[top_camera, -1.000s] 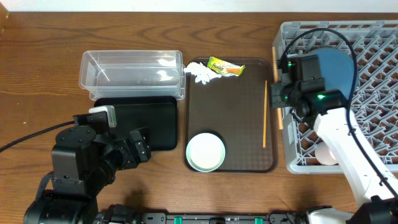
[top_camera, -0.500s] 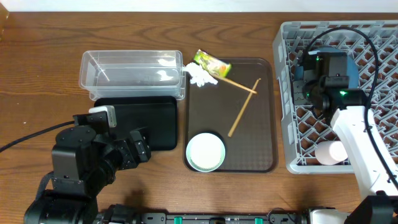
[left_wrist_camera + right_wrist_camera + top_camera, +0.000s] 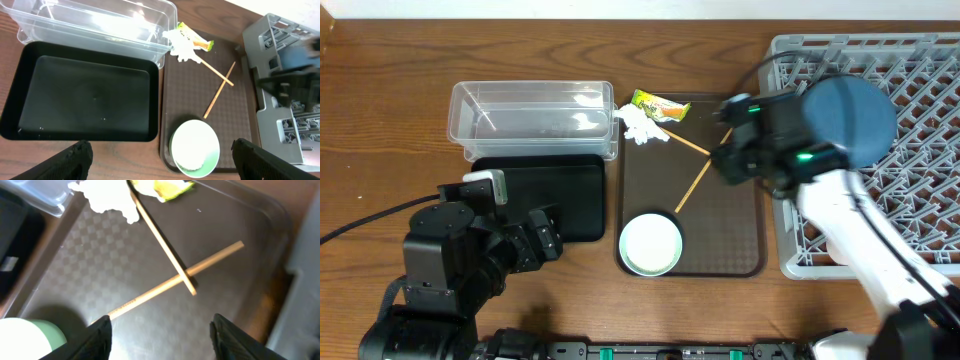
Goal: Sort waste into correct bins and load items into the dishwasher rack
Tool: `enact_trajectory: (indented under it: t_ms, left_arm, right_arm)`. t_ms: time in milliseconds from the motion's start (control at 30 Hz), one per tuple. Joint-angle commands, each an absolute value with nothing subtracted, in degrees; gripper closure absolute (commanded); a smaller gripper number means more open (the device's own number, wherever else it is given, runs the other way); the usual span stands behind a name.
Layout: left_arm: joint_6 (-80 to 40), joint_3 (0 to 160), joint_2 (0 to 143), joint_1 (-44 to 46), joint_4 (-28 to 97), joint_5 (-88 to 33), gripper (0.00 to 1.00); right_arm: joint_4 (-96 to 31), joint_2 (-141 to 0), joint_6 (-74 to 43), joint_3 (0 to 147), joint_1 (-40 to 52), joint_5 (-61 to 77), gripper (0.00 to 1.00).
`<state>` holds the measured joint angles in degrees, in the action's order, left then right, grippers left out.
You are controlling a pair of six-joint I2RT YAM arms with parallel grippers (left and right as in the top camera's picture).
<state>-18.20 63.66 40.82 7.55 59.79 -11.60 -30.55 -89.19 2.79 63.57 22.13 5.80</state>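
right pincer (image 3: 161, 326): wide, poised over crossed chopsticks (image 3: 175, 277) on brown tray (image 3: 95, 255), likely for pickup | left pincer (image 3: 161, 150): wide, idle near black tray (image 3: 85, 95)

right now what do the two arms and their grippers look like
left arm: black blocky housings, pale grey camera box on top, black lead trailing off. right arm: white shell, black wrist with a green light, black cable looping above. left gripper and right gripper: black fingers

Two chopsticks (image 3: 184, 276) crossed on brown tray (image 3: 90, 265); tissue (image 3: 106, 197), wrapper (image 3: 166, 187) at far edge; tool (image 3: 162, 340) spread wide.
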Motion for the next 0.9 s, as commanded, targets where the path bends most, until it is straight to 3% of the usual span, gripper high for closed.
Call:
enact_trajectory:
  t_ms: [0, 200, 400, 467, 567, 667, 867]
  left_arm:
    - [-18.1, 64.1, 40.8, 7.5, 59.8, -10.9, 0.09]
    - [-18.1, 64.1, 40.8, 7.5, 59.8, -10.9, 0.09]
    - [-18.1, 64.1, 40.8, 7.5, 59.8, -10.9, 0.09]
    - [-18.1, 64.1, 40.8, 7.5, 59.8, -10.9, 0.09]
    - [-18.1, 64.1, 40.8, 7.5, 59.8, -10.9, 0.09]
    - [-18.1, 64.1, 40.8, 7.5, 59.8, -10.9, 0.09]
    - [-18.1, 64.1, 40.8, 7.5, 59.8, -10.9, 0.09]
  right_arm:
    - [-26.2, -95.6, 2.4, 63.6, 25.5, -8.3, 0.37]
    - [-10.1, -107.7, 7.0, 63.6, 25.4, -10.5, 0.41]
    - [-6.1, -115.6, 7.4, 63.6, 24.7, -5.4, 0.46]
    - [-7.9, -116.5, 7.4, 63.6, 24.8, -3.8, 0.55]
    - [-11.1, -115.8, 7.4, 63.6, 24.8, -4.4, 0.81]
    - [-13.9, -114.0, 7.4, 63.6, 24.8, -5.9, 0.98]
    - [-22.8, -103.9, 4.0, 63.6, 24.7, -6.0, 0.99]
